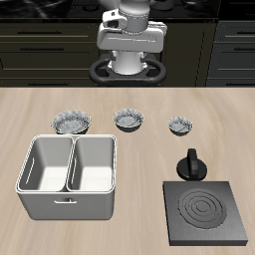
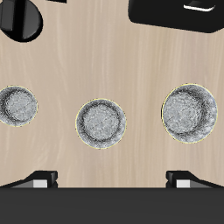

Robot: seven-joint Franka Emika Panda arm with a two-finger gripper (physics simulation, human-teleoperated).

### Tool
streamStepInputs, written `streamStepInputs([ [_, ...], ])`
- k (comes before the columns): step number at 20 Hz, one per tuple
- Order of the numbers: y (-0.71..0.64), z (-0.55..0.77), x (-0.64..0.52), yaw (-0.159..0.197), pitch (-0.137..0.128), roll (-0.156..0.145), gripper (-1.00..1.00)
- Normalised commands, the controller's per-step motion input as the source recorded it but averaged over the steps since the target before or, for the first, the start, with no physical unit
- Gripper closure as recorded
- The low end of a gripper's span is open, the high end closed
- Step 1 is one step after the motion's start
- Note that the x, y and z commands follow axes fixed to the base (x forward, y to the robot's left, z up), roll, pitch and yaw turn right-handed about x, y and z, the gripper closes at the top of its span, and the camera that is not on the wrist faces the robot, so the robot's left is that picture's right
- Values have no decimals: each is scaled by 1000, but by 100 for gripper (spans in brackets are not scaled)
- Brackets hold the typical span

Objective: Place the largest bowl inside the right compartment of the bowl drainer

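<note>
pincer [image 2: 112, 182] held high above the table [image 1: 231, 115], fingers [image 2: 44, 180] spread wide and gripping nothing. hung roughly over the middle bowl [image 2: 101, 122] of a row of three, not over the one wanted. found the largest bowl [image 1: 72, 122] at one end of that row, upright on the bare wood, just behind the bowl drainer [image 1: 40, 204] and well apart from the stove plate [image 1: 204, 214]. noted the smallest bowl [image 1: 179, 125] at the opposite end, nearest the stove plate. saw the right compartment [image 1: 95, 164] open to the top with nothing in it, likewise its twin.

judged the task as barely begun: nothing lifted, nothing touched. judged the coming move to turn on one offset, sideways along the row from the middle bowl toward the drainer's end, then straight down. no long axis to line up with (round bowl, same from every side), so probably a pinch across the rim, one finger inside and one outside. only one arm on the rig, so no choice of reach. reckoned the carry short afterwards, forward from behind the drainer and over its back wall into the well farther from the bowl's own end.
</note>
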Motion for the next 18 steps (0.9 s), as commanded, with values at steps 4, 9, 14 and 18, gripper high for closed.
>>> streamStepInputs([
  [4, -404, -22, 110, 24, 14, 21, -100],
  [9, -398, 50, 122, -34, 4, 1, -100],
  [14, -515, 89, 123, -23, -10, -16, -100],
  [18, -476, 87, 80, -26, -19, -67, -100],
])
